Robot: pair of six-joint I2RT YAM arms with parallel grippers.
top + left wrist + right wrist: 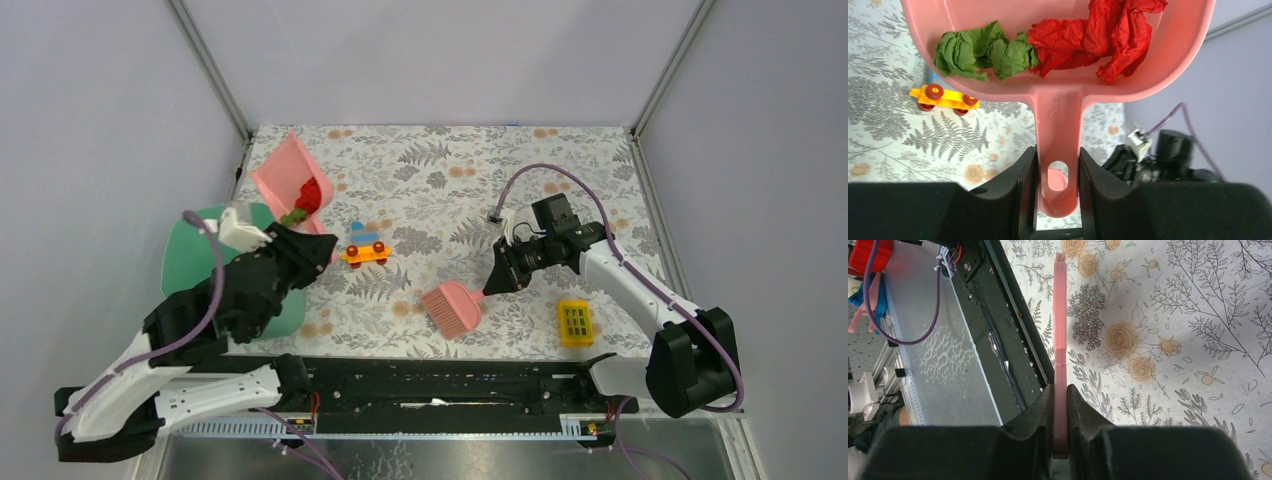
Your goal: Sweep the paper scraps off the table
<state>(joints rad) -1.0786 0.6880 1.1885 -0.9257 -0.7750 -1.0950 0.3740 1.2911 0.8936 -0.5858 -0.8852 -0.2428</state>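
paper scraps (1098,35), red and green, inside pink dustpan (1058,120), handle clamped in left gripper (1057,162); pink brush (1060,315) pinched tight in right gripper (1060,392), table (1198,315) beneath.

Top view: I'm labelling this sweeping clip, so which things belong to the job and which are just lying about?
Job: pink dustpan, gripped by the left gripper; red and green paper scraps in it; pink brush, gripped by the right gripper; table.
Lying about: yellow toy car; yellow block with holes; green object beneath the left arm, role unclear.
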